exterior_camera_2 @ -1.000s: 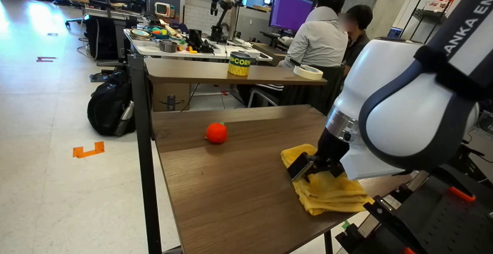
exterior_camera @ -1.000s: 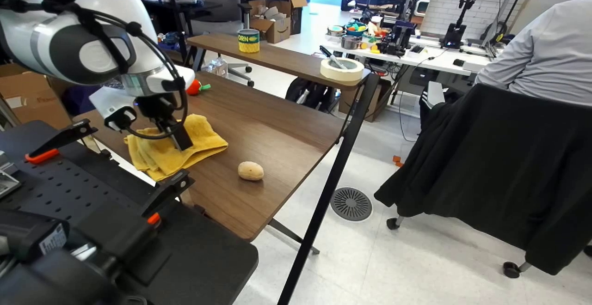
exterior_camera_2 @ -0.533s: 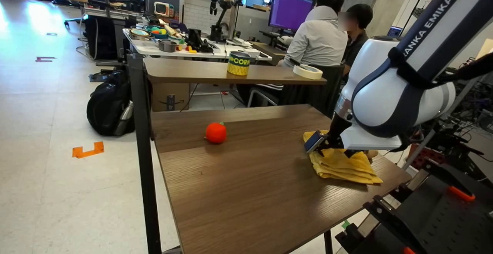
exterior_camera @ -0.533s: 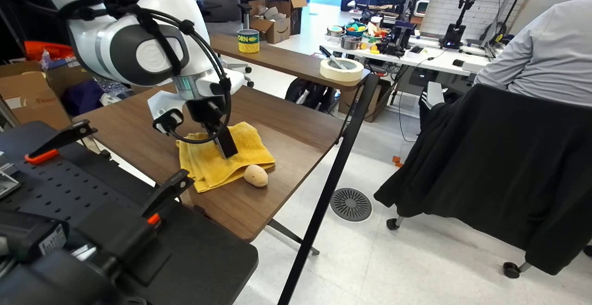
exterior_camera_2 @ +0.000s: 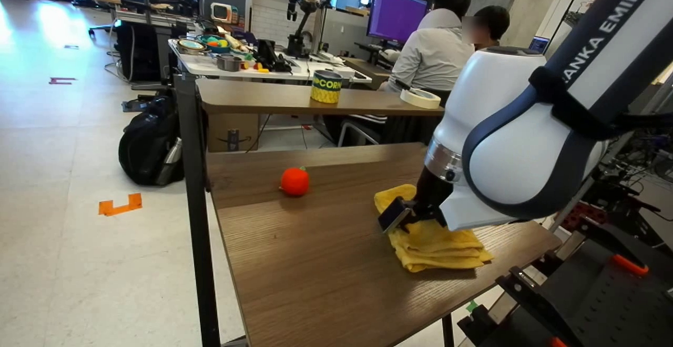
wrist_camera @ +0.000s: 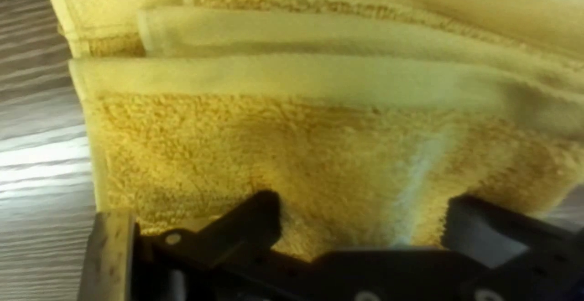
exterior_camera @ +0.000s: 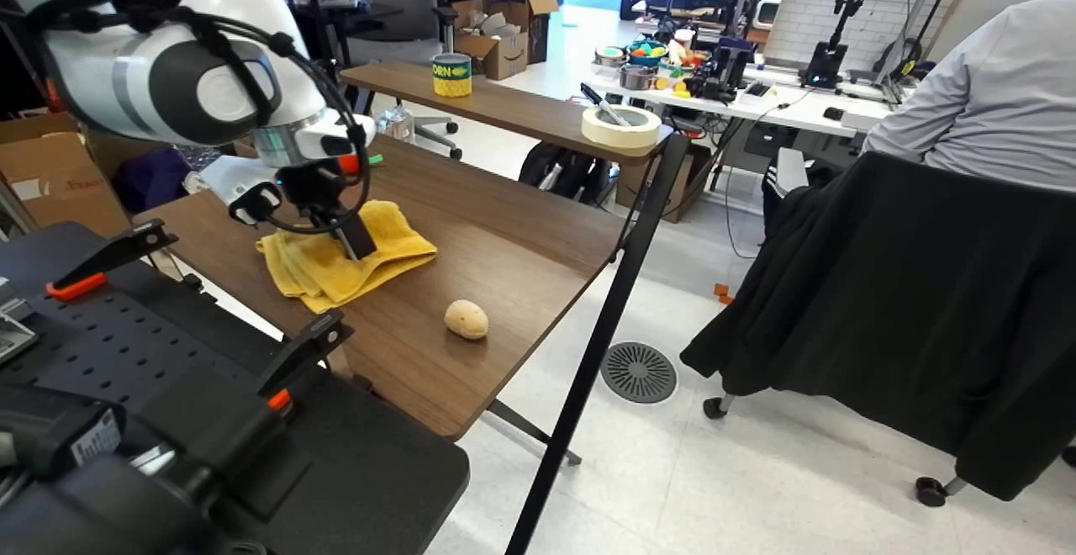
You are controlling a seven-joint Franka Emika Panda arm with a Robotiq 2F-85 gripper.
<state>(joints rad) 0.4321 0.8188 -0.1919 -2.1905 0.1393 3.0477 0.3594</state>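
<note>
While your claw stands low at the yellow cloth, its two sides are spread wide apart, and you can see the cloth between them in the wrist view. The cloth is folded in several layers and lies on the brown table, with the hemmed edges stepped one after another. Your claw is tilted, and one finger of it is near the border of the cloth in an exterior view. Whether the tips press on the cloth, these views do not let you tell clearly. On the same table you have a potato, apart from the cloth and near the table's edge, and a red fruit with a small green top, also well apart from the cloth. Along the far side of the table runs a raised shelf. On it you see, in both exterior views, a corn can and a roll of tape, in whose hole a marker leans. Next to the table, a black board carries clamps with orange handles. On the floor beyond the shelf is a black backpack. Farther away, a person in grey sits with the back turned to the table.
</note>
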